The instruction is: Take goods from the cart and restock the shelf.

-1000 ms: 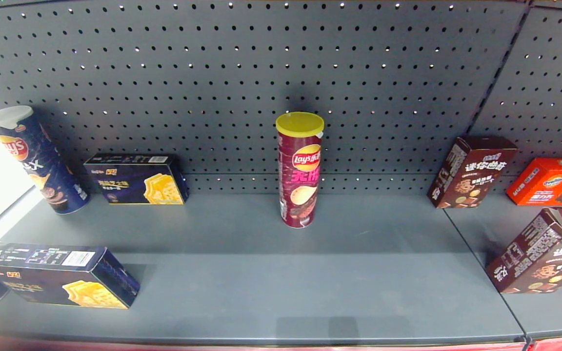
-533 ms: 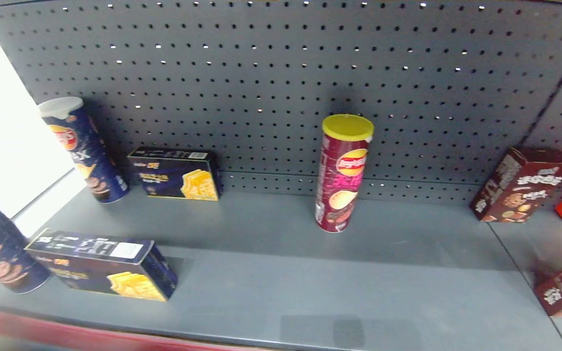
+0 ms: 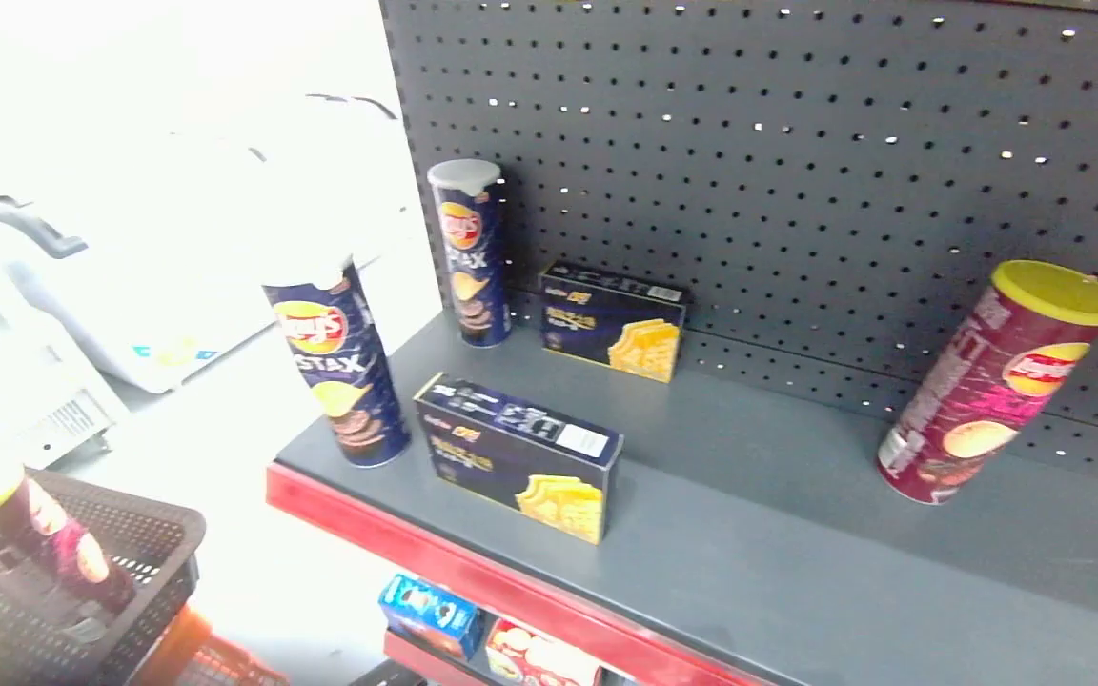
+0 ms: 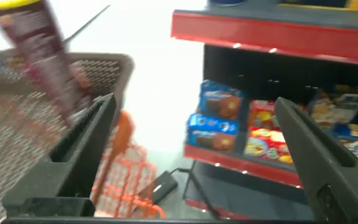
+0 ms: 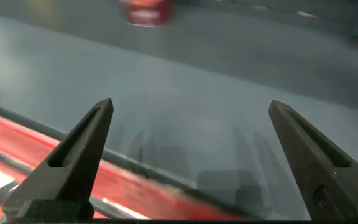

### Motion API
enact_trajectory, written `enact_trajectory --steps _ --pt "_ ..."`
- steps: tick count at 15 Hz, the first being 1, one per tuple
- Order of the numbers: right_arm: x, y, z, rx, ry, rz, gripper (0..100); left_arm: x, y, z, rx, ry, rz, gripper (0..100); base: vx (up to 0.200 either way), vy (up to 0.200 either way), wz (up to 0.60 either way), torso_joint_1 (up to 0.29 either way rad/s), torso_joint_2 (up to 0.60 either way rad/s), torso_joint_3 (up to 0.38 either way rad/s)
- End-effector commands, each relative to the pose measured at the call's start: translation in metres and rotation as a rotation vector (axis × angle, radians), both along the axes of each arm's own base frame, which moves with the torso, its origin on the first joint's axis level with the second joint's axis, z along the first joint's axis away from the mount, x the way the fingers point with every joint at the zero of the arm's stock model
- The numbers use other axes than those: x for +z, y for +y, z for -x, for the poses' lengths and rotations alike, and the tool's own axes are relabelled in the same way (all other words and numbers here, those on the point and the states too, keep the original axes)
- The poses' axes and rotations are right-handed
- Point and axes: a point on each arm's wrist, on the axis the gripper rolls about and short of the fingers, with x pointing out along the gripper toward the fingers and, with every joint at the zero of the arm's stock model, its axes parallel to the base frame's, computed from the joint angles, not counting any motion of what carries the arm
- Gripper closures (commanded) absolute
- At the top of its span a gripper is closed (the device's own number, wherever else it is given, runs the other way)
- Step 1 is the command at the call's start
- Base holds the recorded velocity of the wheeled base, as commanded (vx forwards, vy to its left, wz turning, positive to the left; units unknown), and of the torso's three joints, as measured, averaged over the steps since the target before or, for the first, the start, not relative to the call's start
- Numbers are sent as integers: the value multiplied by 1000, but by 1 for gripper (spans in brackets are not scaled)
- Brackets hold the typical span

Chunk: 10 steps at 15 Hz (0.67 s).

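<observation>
A maroon chip can with a yellow lid (image 3: 997,381) stands on the grey shelf (image 3: 778,534) near the pegboard. A second maroon can (image 3: 25,543) stands in the dark mesh cart basket (image 3: 153,538) at the lower left. In the left wrist view my left gripper (image 4: 194,102) is open and holds nothing, with that can (image 4: 42,59) and the basket (image 4: 104,65) beyond one finger. My right gripper (image 5: 191,104) is open over the shelf board (image 5: 197,74), close to its red front edge (image 5: 42,143). The base of the shelf's can (image 5: 145,12) lies farther off.
Two dark blue chip cans (image 3: 339,372) (image 3: 470,252) and two dark blue cracker boxes (image 3: 520,457) (image 3: 616,319) occupy the shelf's left end. Packaged snacks (image 4: 219,124) fill the lower shelf. An orange basket (image 4: 129,180) sits below the cart. Bare board lies between the boxes and the maroon can.
The head camera has swung left, so the shelf's left end and the cart basket with its can have come into the picture. The goods on the shelf stand as before.
</observation>
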Motion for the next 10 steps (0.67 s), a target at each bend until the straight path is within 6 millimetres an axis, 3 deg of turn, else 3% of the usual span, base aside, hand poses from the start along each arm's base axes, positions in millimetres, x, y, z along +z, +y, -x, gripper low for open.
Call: enact_trajectory --steps 1,8,10 --pt "0 0 0 0 0 0 0 0 0 0 1 0 0 0 0 0 600 -2 2 2" --pt "0 0 0 0 0 0 0 0 0 0 1 0 -1 0 0 0 600 2 4 1" --pt "0 0 0 0 0 0 0 0 0 0 0 0 -3 0 0 0 0 0 0 0"
